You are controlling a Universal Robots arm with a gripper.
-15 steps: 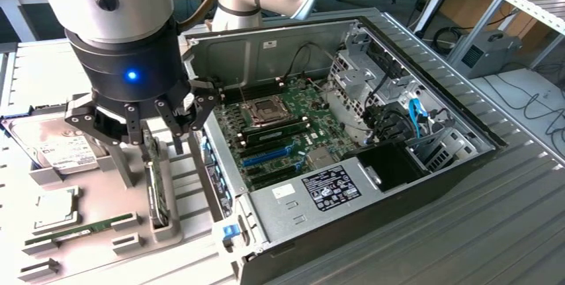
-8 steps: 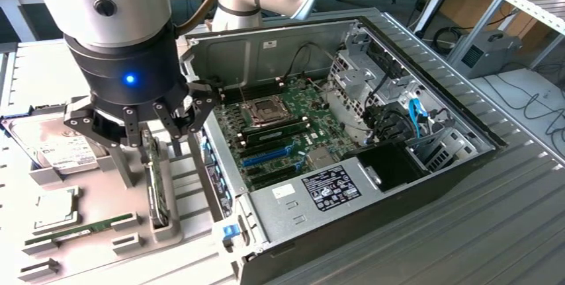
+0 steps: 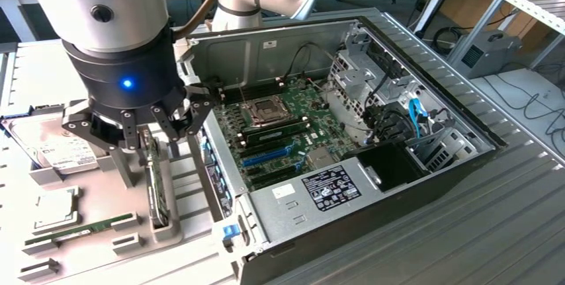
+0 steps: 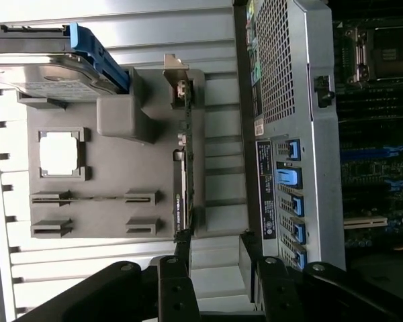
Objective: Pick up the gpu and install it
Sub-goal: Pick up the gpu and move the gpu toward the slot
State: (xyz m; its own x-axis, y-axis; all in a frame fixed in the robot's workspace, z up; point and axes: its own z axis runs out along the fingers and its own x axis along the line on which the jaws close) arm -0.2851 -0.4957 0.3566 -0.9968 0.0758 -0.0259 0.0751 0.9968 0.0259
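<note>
Currently: gpu [image 3: 157, 196] [image 4: 182, 168], one item, standing on its long edge in a slot of the grey holder [image 3: 119, 235] [image 4: 111, 171] on the counter, just beside the open computer case [image 3: 424, 166] [image 4: 302, 100]. Gripper [image 3: 152, 141] [image 4: 215, 275] over the card's end, fingers [image 4: 176, 288] spread apart, holding nothing. Hard drive [image 3: 44, 146] [image 4: 33, 74] and RAM stick [image 3: 79, 229] [image 4: 94, 198] sit in neighbouring slots.

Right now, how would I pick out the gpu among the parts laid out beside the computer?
Start at the open computer case; to the exterior view's left of it lies a grey parts holder. The gpu is the thin card in the holder's slot nearest the case, just below the open tool. Like the hard drive and narrow green RAM stick, it stands on edge.
</note>
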